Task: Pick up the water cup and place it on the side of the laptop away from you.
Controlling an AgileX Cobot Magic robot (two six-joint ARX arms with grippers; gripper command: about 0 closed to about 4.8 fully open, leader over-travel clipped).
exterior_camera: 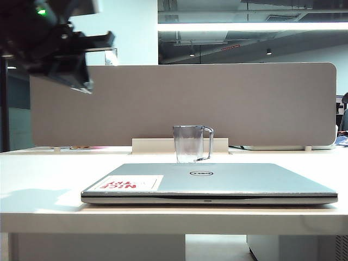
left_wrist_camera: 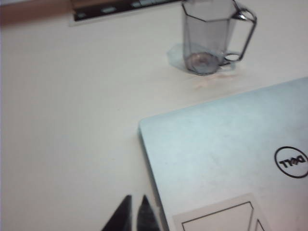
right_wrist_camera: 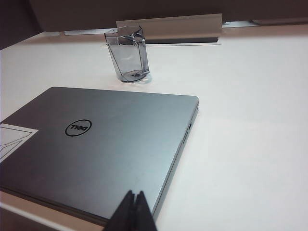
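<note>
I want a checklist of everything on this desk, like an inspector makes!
Surface: white table, bare around the things.
Job's things: water cup upright on the table past the far edge of the closed laptop; nothing holds it.
Clutter: nothing seen.
Grippers: left gripper shut, empty, raised at upper left; right gripper shut, empty, near the laptop's front edge.
Cables: nothing seen.
Surroundings: grey divider panel behind the table.
</note>
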